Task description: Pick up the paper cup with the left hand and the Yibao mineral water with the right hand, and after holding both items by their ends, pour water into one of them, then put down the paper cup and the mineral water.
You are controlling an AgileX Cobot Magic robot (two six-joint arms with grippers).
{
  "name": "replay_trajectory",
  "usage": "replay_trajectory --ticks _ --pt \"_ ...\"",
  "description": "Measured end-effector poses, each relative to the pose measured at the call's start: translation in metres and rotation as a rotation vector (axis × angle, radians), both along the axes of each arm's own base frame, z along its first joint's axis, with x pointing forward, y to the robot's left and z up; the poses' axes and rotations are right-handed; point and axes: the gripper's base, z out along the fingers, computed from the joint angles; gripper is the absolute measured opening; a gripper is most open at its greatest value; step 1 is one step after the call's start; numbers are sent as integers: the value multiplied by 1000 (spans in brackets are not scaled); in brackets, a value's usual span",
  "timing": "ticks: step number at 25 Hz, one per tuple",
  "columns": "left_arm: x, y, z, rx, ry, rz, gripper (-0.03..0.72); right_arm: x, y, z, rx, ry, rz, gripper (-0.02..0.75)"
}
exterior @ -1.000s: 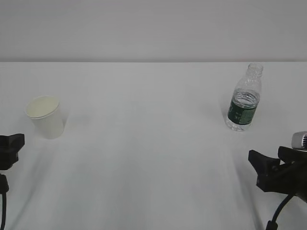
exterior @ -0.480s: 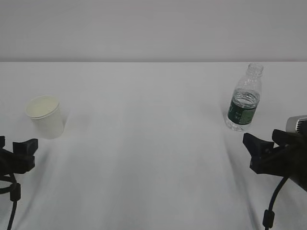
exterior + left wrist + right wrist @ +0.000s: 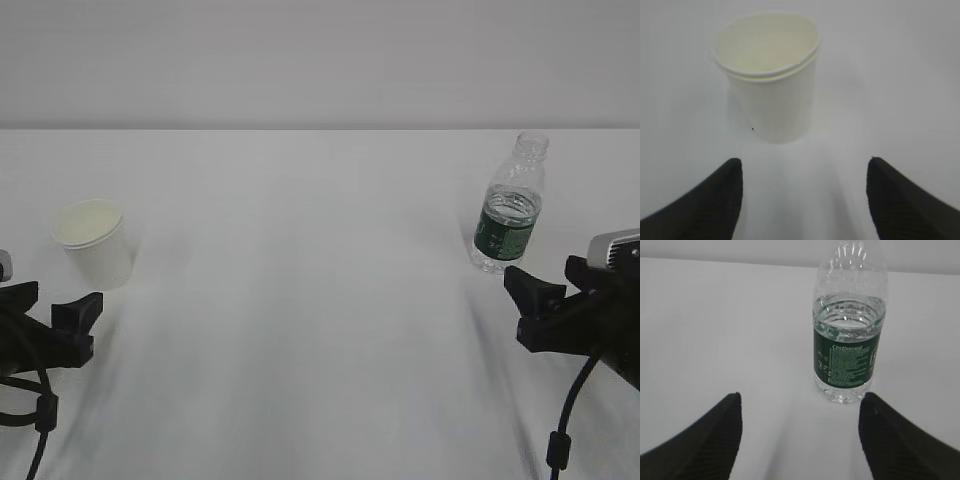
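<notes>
The white paper cup (image 3: 94, 243) stands upright at the left of the table; it also shows in the left wrist view (image 3: 769, 75), ahead of the fingers. My left gripper (image 3: 55, 305) (image 3: 802, 167) is open and empty, just in front of the cup and apart from it. The Yibao mineral water (image 3: 510, 206) stands upright at the right, uncapped, with a dark green label; it also shows in the right wrist view (image 3: 850, 325). My right gripper (image 3: 545, 280) (image 3: 800, 400) is open and empty, just in front of the bottle and slightly right of it.
The white table (image 3: 310, 300) runs back to a pale wall. Black cables hang from both wrists at the front corners.
Both grippers have moved forward and inward: the left toward the cup, the right toward the bottle. Cup and bottle have not moved.
</notes>
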Motion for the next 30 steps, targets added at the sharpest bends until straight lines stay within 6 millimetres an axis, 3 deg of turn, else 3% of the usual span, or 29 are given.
replay_trajectory --ticks 4,20,30 --pt "0 0 -10 5 33 3 552 2 0 0 1 -4 -2 552" --pt "-1 -2 -10 5 29 -27 527 2 0 0 1 -3 -5 552" --pt "16 -7 -23 8 42 -35 603 13 3 -7 -1 6 -5 582"
